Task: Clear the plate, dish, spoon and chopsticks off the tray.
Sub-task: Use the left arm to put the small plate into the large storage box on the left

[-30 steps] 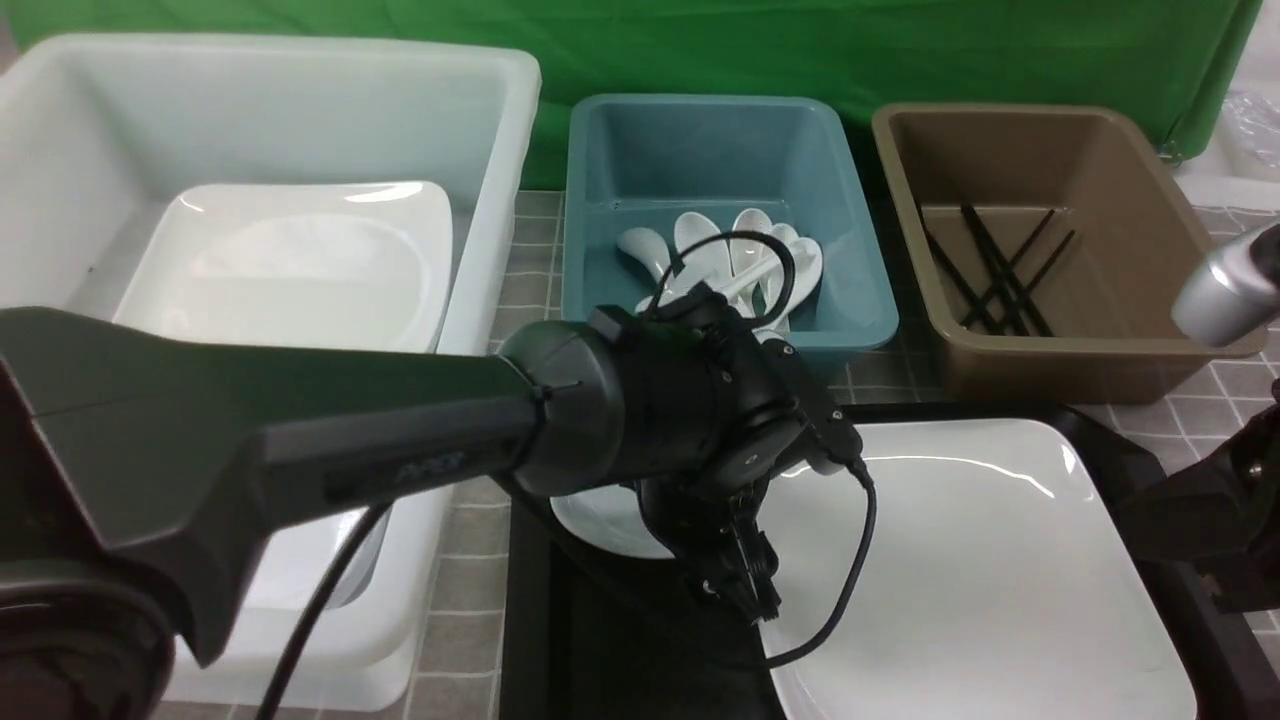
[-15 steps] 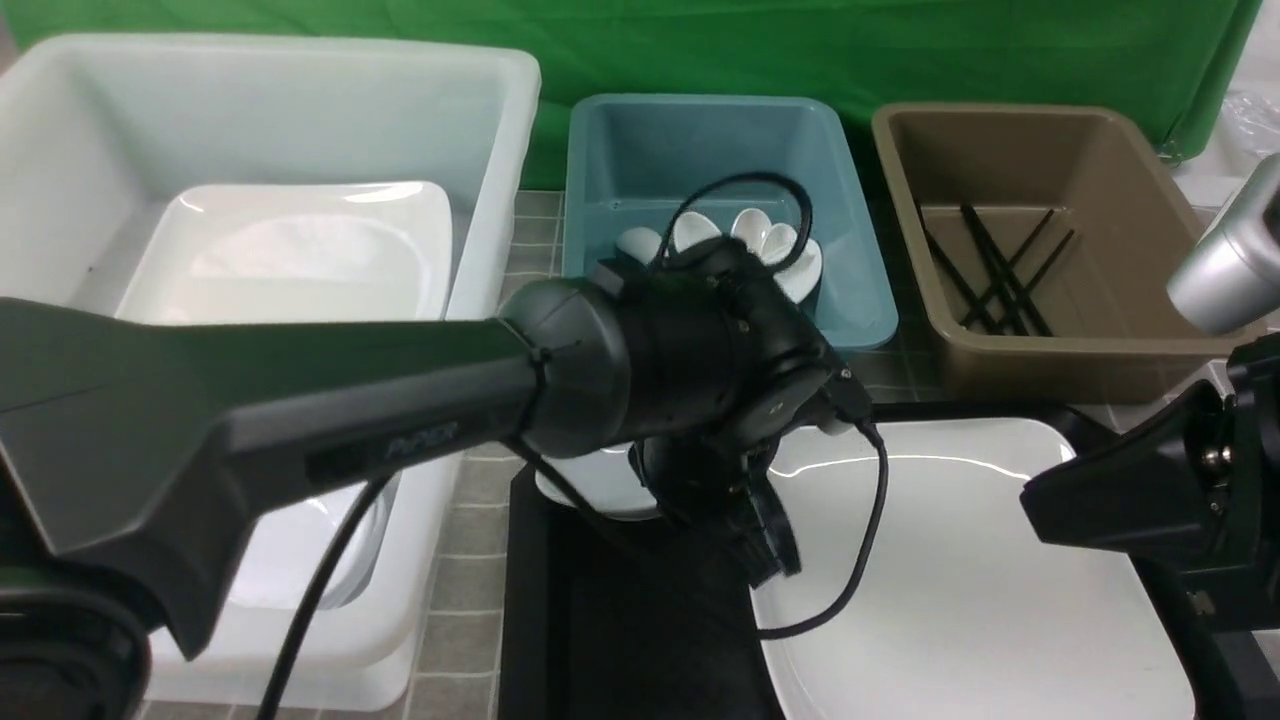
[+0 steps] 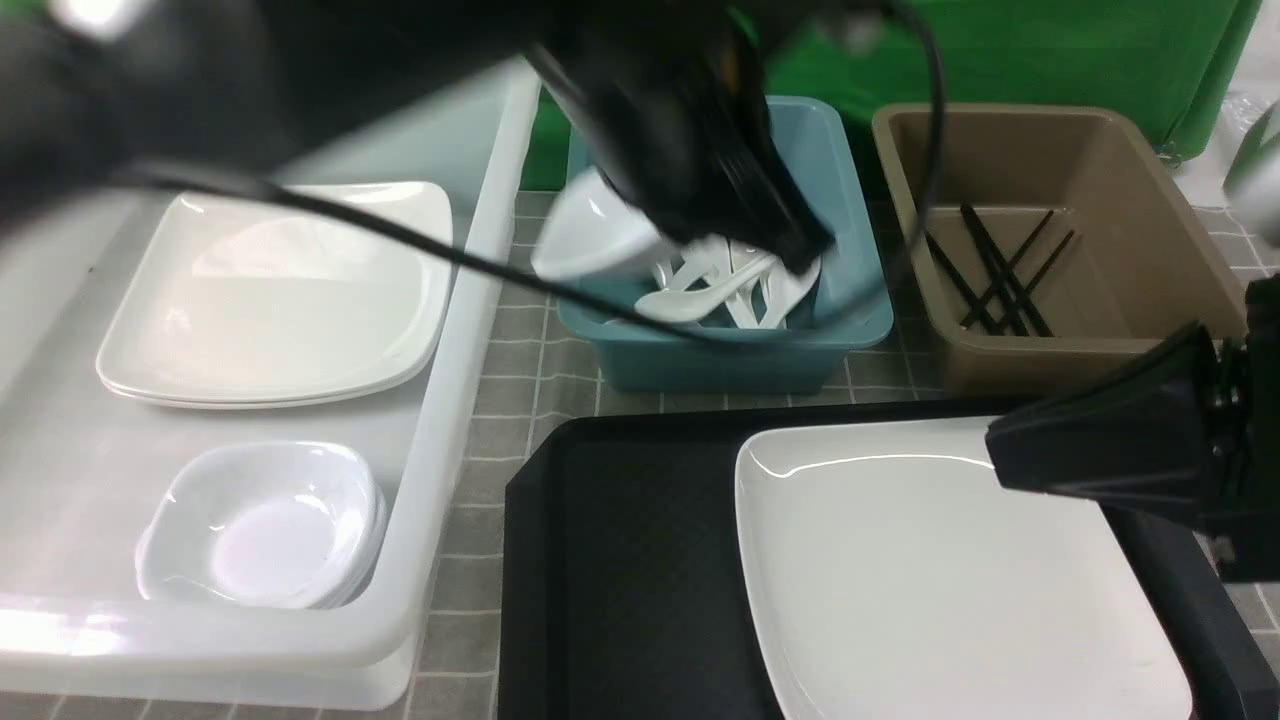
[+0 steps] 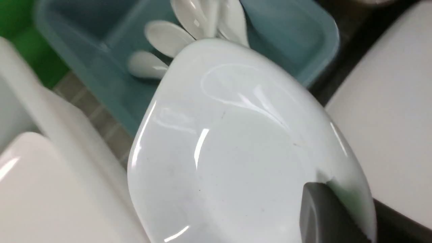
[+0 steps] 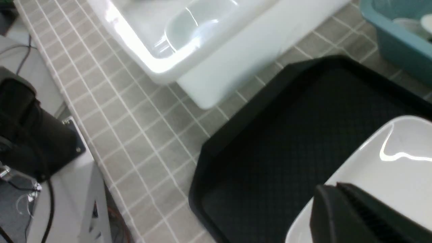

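Observation:
My left gripper (image 3: 785, 240) is shut on the rim of a small deep white dish (image 3: 590, 240), held tilted in the air high above the black tray, in front of the blue tub. In the left wrist view the dish (image 4: 229, 141) fills the frame, with one dark finger (image 4: 320, 212) inside its rim. The large white plate (image 3: 940, 570) lies on the right half of the black tray (image 3: 620, 560). My right gripper (image 3: 1000, 445) hovers shut over the plate's right edge, holding nothing. Spoons (image 3: 720, 285) lie in the blue tub and chopsticks (image 3: 995, 270) in the brown tub.
A big white tub (image 3: 470, 330) at the left holds stacked flat plates (image 3: 270, 290) and a stack of small dishes (image 3: 260, 525). The blue tub (image 3: 850, 330) and brown tub (image 3: 1100, 360) stand behind the tray. Grey tiled tabletop (image 5: 141, 121) surrounds them.
The left gripper shut on the small dish and lifted it off the tray, almost straight up, still above the tray. The right arm came in leftward over the plate.

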{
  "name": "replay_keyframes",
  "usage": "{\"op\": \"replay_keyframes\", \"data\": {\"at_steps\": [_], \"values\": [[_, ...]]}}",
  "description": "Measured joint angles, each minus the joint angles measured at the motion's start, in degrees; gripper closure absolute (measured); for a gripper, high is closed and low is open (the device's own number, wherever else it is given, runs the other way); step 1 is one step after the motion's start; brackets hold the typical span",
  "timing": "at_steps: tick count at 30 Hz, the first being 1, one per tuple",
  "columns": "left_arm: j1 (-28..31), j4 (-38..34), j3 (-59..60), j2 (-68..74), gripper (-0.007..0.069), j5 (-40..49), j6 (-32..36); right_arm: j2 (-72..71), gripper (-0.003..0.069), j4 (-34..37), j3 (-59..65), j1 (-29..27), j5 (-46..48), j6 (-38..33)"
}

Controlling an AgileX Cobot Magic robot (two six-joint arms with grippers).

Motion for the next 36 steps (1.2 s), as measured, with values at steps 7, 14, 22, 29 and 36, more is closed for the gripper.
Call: {"op": "replay_keyframes", "data": {"at_steps": [7, 14, 22, 29, 36], "values": [[12.4, 0.2, 0.9, -10.8, 0.0597, 6.9, -0.3, 0.3, 0.0621, 6.7, -0.7, 0.8, -2.8, -1.6], [21.4, -2.7, 19.5, -17.9, 0.0597, 4.9, -1.3, 5.5, 0.062, 6.8, -2.4, 13.7, -10.2, -3.2], [22.4, -5.3, 42.9, -18.0, 0.0597, -9.6, -1.7, 16.6, 0.062, -4.6, -13.9, 27.6, -14.1, 5.6], [22.5, -5.9, 51.8, -18.1, 0.0554, -18.1, -1.7, 24.7, 0.062, -12.8, -29.2, 29.2, -7.5, 15.8], [22.5, -6.4, 53.3, -18.5, 0.0293, -20.4, -1.9, 27.4, 0.062, -17.6, -35.0, 29.2, -0.7, 18.2]]}}
